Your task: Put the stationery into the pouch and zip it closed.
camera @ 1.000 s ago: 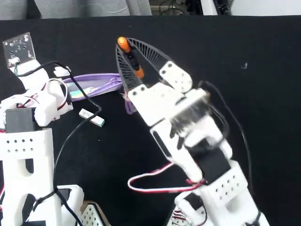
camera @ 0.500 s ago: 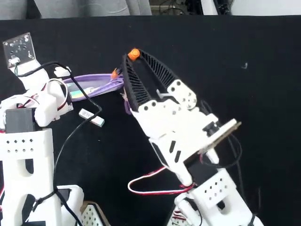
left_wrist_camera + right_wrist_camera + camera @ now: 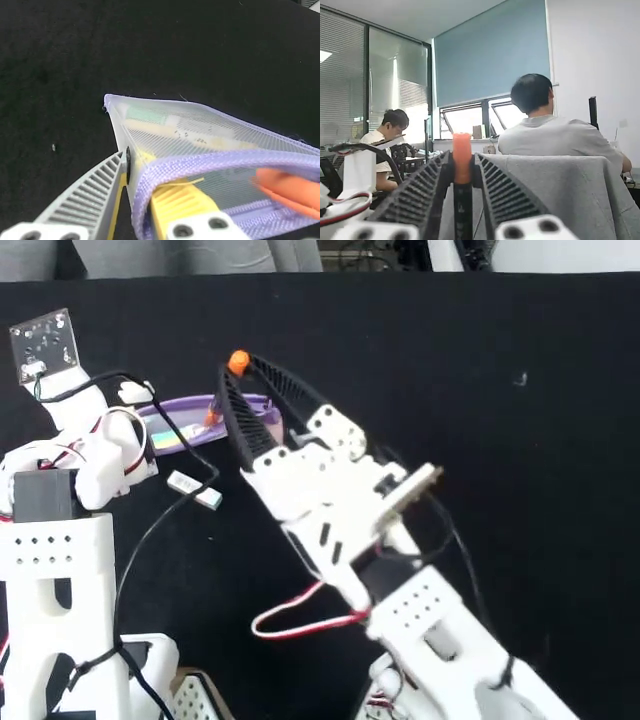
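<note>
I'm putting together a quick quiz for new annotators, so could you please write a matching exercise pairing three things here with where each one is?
Things: 1 pouch; 2 orange-capped pen; 3 small white block.
Places: a) lying loose on the table; b) clamped in the right claw; c) rim pinched by the left claw.
Pairs: 1-c; 2-b; 3-a.

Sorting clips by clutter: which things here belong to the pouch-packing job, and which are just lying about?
Job: purple pouch, held by the left tool; orange-capped pen, gripped in the right tool; small white block, likely an eraser.
Lying about: red and white cable loop; black cable.
</note>
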Tool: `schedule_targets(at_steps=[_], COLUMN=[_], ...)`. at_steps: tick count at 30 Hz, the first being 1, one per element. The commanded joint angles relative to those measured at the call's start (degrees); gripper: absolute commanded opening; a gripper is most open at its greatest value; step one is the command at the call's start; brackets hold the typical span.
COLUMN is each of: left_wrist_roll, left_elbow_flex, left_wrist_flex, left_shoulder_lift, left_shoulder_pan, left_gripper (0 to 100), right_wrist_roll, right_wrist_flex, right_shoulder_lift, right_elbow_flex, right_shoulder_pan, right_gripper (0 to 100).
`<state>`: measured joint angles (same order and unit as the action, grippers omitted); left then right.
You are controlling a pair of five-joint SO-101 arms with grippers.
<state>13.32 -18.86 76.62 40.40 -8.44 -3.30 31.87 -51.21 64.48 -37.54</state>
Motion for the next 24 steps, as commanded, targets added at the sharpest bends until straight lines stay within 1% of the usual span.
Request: schedule_targets(at_steps=[1,6,11,13,15,19,20,24], left_wrist_roll=[0.5,0.5,0.5,0.5,0.5,0.5,0.5,0.5], left_elbow_flex=[0.2,0.2,0.1,0.1,0.1,0.1,0.1,0.2], left_wrist_flex=[-0.4,-0.4,-0.4,-0.4,-0.4,-0.4,-0.4,-0.4], left_shoulder_lift=[0.7,0.7,0.4,0.2,0.1,0.7,0.7,0.7], left_shoulder_pan=[0.9,0.7,0.4,-1.2,-2.2,-2.3,-2.3,-2.3], left_gripper=[3,3,3,3,3,3,3,3], right_wrist_roll=[-0.1,-0.3,-0.4,-0.4,-0.4,-0.2,-0.1,0.0], right_wrist_flex=[5.6,5.8,5.9,5.9,5.9,5.9,5.9,5.9], right_shoulder_lift=[6.9,14.0,21.1,22.9,23.8,24.0,24.0,23.0], right_elbow_flex=[-0.9,-1.3,-2.3,-2.9,-3.2,-3.4,-3.4,-3.5], right_shoulder_pan=[-0.4,-0.5,-2.7,-2.7,-2.7,-3.3,-3.3,-3.3], right_gripper=[1.1,1.5,1.5,1.8,6.4,21.1,22.4,21.8])
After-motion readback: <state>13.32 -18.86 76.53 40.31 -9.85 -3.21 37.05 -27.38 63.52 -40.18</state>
